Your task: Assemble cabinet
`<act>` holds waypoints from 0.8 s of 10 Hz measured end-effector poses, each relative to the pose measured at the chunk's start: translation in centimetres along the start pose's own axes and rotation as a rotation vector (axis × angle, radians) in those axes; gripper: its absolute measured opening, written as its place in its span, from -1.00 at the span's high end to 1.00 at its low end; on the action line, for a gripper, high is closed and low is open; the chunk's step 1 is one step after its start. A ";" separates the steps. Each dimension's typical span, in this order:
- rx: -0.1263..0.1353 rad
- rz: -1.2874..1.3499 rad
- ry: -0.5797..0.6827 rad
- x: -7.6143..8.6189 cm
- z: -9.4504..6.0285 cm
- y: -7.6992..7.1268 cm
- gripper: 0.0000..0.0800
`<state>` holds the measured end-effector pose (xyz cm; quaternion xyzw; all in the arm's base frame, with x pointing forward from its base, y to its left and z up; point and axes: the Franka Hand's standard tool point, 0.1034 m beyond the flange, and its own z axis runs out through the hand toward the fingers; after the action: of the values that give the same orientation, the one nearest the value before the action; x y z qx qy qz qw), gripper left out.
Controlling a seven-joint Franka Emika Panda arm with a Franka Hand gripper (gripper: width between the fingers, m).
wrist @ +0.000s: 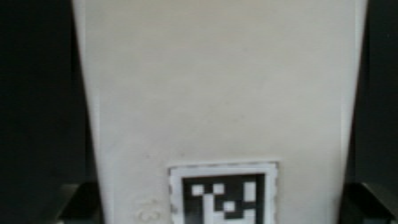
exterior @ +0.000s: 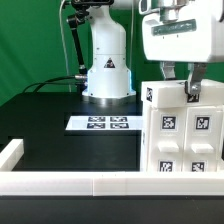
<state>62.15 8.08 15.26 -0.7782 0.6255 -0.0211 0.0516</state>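
Note:
The cabinet (exterior: pixel 182 140) is a large white box with several black-and-white tags. It stands at the exterior view's right, and its foot is hidden behind the front rail. My gripper (exterior: pixel 180 88) comes down on its top edge, with one finger on each side of a white panel. In the wrist view that panel (wrist: pixel 214 90) fills the space between the two dark fingers (wrist: pixel 68 203), and a tag (wrist: pixel 222 195) shows near the tips. The jaws stand closed against the panel's sides.
The marker board (exterior: pixel 102 123) lies flat on the black table in front of the robot base (exterior: pixel 108 70). A low white border rail (exterior: pixel 60 183) runs along the front edge, with a corner piece (exterior: pixel 12 152) at the exterior view's left. A green backdrop stands behind.

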 end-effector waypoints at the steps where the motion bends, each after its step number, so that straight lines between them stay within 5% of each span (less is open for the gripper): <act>1: 0.001 0.076 -0.006 0.0 0.0 0.0 -0.40; 7: 0.014 0.525 -0.042 0.1 -0.3 -0.2 -0.40; 8: 0.013 0.541 -0.047 -0.1 -0.2 -0.2 -0.55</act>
<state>62.32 8.23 15.47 -0.5827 0.8092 0.0075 0.0749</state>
